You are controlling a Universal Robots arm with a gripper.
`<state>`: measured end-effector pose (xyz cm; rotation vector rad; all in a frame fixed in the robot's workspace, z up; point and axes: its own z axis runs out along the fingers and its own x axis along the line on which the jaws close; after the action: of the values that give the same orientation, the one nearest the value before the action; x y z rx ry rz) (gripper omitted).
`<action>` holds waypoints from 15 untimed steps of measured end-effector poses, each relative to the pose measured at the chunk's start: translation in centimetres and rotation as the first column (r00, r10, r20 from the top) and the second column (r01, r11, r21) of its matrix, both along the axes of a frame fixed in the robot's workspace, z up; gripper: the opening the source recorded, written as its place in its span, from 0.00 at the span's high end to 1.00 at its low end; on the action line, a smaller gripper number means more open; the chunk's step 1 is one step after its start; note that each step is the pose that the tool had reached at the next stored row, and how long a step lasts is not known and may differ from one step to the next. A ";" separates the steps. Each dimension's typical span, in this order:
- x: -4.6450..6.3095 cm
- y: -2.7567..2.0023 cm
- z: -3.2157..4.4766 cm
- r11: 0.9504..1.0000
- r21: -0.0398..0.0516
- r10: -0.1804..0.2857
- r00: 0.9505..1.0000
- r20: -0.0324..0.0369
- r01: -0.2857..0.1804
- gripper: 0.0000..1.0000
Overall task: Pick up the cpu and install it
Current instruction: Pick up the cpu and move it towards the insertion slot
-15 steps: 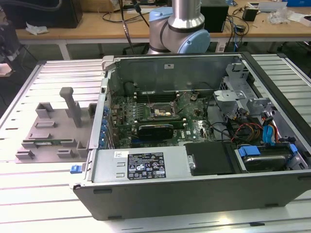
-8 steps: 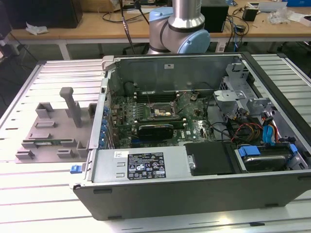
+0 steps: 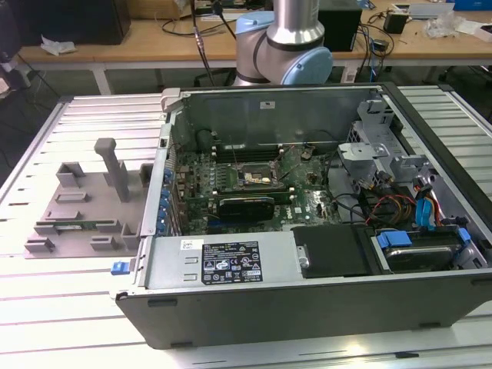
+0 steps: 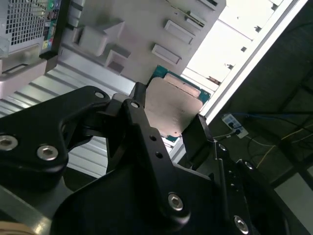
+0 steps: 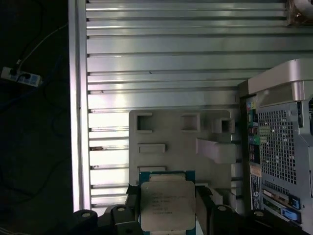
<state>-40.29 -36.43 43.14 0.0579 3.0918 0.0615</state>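
Black two-finger gripper [image 5: 166, 218] pinches the flat, square, silvery-grey metal-topped cpu [image 5: 167, 205] by opposite edges.
In the exterior view, a moulded grey plastic tray [image 3: 77, 207] lies on the ribbed aluminium table [image 3: 46, 307], at nine o'clock from the open steel computer case [image 3: 307, 307]; the cpu hangs over that tray.

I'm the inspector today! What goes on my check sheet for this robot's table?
Surface: slatted metal table with an open computer case on it.
Job's things: cpu held clear of the grey tray; motherboard socket inside the case.
Clutter: green memory stick in the grey tray.
Grippers: gripper shut on the cpu.
Cables: coloured wires inside the case; power strip on the floor.
Surroundings: wooden bench past the table.
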 end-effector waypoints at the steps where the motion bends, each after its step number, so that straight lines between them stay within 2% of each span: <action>1: 0.4 0.00 -0.01 1.000 0.000 0.000 1.000 0.000 0.000 0.45; 11: 4.2 0.00 0.00 1.000 0.000 0.000 1.000 -0.008 0.000 0.45; 15: 6.4 0.00 0.00 1.000 0.000 0.000 1.000 -0.011 0.000 0.45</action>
<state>-33.89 -36.43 43.14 0.0583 3.1029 0.0612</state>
